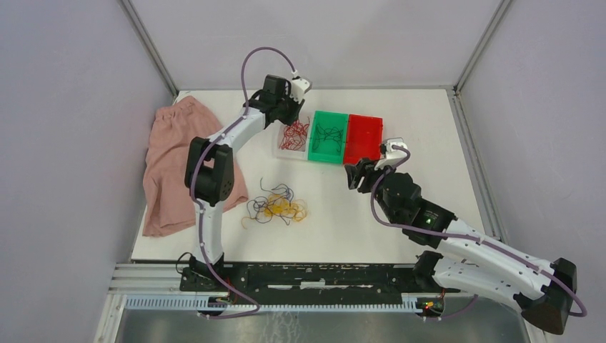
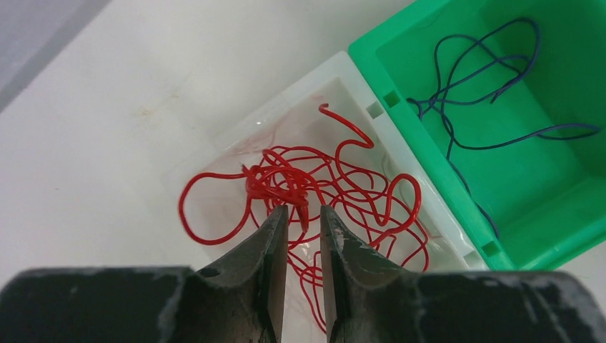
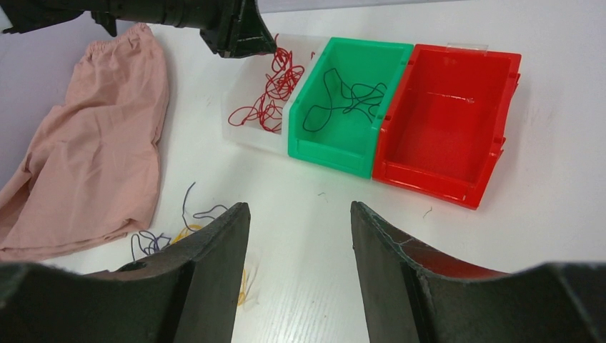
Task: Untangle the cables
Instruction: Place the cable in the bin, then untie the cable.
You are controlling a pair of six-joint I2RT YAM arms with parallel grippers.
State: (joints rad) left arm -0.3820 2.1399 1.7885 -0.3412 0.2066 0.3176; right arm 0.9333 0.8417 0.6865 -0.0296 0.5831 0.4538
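The left gripper (image 2: 304, 214), jaws narrowly parted and clasping nothing, hangs over red cables (image 2: 300, 175) in the clear bin (image 2: 357, 93) left of the green bin (image 2: 429, 179). Dark cables (image 3: 343, 93) lie inside the green bin. A mixed tangle (image 1: 277, 207) lies in front of it, leftward. The right gripper (image 3: 300, 214) gapes empty nearby.

— On the white table (image 1: 329, 236)?
— Three bins in a touching row: clear bin (image 2: 361, 89) straight below the left gripper (image 2: 304, 211), green bin (image 2: 550, 193) just right of it, red bin (image 3: 443, 121) beyond that, ahead and right of the right gripper (image 3: 300, 207).
— And apart from those?
— Loose cables (image 1: 277, 208), yellow and dark, heaped well behind the left gripper and left of the right gripper. Pink cloth (image 1: 171, 164) further left of both, at the table's left edge.
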